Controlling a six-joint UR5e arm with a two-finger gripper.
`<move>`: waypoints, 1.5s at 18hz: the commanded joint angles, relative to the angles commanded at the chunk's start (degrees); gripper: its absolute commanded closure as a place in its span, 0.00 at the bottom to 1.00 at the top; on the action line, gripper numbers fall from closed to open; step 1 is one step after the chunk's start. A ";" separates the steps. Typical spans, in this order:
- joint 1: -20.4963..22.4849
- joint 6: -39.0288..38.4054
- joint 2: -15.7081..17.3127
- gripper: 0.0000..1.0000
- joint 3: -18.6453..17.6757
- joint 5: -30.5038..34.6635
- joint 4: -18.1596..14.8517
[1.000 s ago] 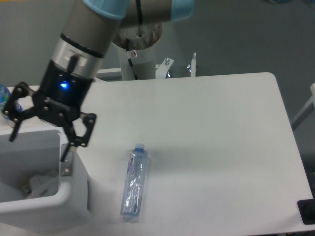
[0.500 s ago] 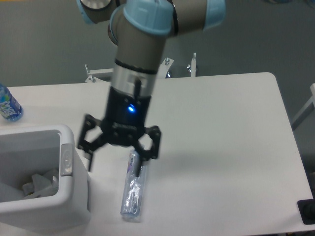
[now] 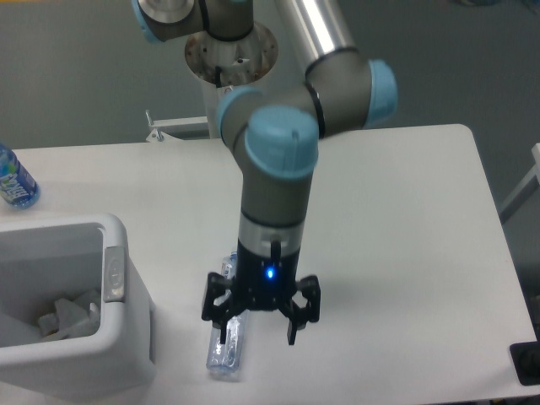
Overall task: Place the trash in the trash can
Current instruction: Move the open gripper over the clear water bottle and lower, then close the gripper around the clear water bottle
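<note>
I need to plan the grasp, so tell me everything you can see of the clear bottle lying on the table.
The bottle is slim, clear plastic with a faint blue tint, and looks empty and a little crumpled. It lies on its side on the white table, near the front edge, cap end pointing away and base toward the camera, just right of the white bin without touching it. The open tool hangs over its upper half and hides that part; it does not touch the bottle.

Arm descending from upper frame, elbow joints with light-blue caps, forearm vertical, wrist pointing down at a slant. Blue indicator light lit on the wrist housing. Gripper point(image 3: 257, 332) well above the tabletop, its two black fingers point(image 3: 294, 325) spread wide apart, holding nothing.
</note>
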 joint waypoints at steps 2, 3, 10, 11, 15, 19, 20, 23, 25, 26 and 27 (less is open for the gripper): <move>0.00 0.45 -1.14 0.00 -1.06 0.00 0.17; -0.17 0.45 -1.41 0.00 -1.06 -0.09 0.18; -2.28 -0.08 -2.73 0.00 -5.37 0.00 0.79; -2.29 -0.08 -3.69 0.00 -5.37 0.35 0.88; -4.30 -0.17 -6.51 0.00 -4.84 3.16 5.53; -5.18 -0.25 -8.35 0.00 -4.31 5.09 6.06; -5.45 -0.17 -8.53 0.00 -4.31 5.36 6.33; -5.54 -0.34 -9.23 0.00 -4.40 5.62 7.11; -6.32 -0.69 -9.50 0.00 -4.40 6.41 7.56; -6.59 -0.78 -9.50 0.00 -4.49 6.76 7.65; -6.59 -0.78 -9.59 0.00 -4.49 6.94 7.73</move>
